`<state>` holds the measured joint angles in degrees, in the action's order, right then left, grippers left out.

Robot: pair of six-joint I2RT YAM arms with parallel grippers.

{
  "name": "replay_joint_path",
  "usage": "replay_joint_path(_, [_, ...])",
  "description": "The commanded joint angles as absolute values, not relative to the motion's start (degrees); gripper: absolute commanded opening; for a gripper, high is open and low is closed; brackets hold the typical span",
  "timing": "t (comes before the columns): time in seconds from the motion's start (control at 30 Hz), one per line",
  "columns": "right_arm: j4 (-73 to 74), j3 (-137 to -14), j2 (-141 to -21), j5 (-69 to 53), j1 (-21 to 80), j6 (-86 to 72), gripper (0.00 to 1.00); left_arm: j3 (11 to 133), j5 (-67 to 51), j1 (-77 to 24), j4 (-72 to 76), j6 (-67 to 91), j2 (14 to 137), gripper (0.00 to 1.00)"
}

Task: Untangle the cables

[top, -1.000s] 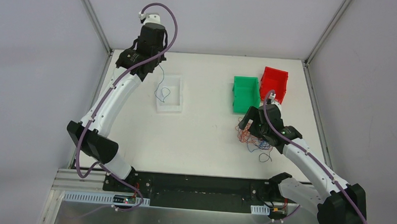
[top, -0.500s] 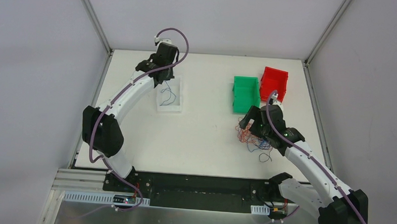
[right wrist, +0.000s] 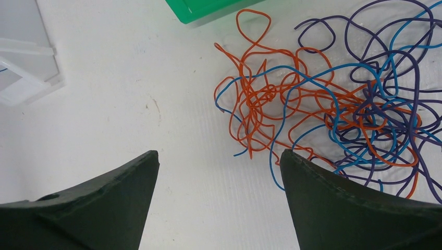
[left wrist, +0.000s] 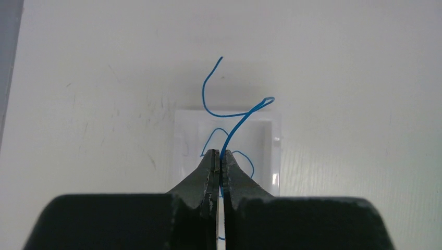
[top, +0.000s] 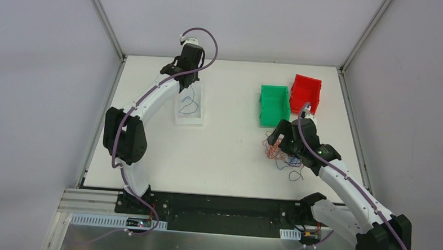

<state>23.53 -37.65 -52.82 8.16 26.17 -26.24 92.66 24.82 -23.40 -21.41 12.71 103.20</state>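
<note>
Well, nearest to us, at about 4 o'clock on the table (top: 229, 159), we see the cables (right wrist: 333, 104) lying in a messy pile of red-orange, blue and dark loops. The right gripper (right wrist: 219, 159) hangs right by the pile, near its 10 o'clock side. Its two fingers are wide apart with bare table and the edge of the pile between them.

A bit farther back, at 2 o'clock, a green box (top: 275, 105) sits just past the pile. A red box (top: 306, 92) sits beside it, a little farther still.

Far off at 11 o'clock is a clear box (top: 188, 122). The left gripper (left wrist: 219, 155) is above it, fingers pressed together on one blue cable (left wrist: 235, 119). That cable curls over the clear box, well apart from the pile.
</note>
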Motion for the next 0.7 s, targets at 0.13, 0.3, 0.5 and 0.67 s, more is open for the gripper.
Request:
replay_joint_path(0.13, [24.4, -36.99, -49.24, 7.37, 26.14, -25.78, 0.9, 91.48, 30.89, -21.56, -8.28, 7.93, 106.08, 0.0])
replay_joint_path(0.3, [24.72, -37.04, -49.28, 7.35, 26.07, -25.58, 0.9, 92.68, 30.9, -20.56, -3.2, 4.57, 107.02, 0.0])
replay_joint_path(0.5, [24.02, -37.6, -50.03, 6.72, 26.08, -26.18, 0.9, 83.13, 24.97, -20.27, 3.98, 8.6, 102.89, 0.0])
replay_joint_path(0.67, [23.68, -37.75, -50.47, 5.77, 26.1, -26.48, 0.9, 67.64, 18.35, -20.3, 14.55, 12.74, 95.44, 0.0])
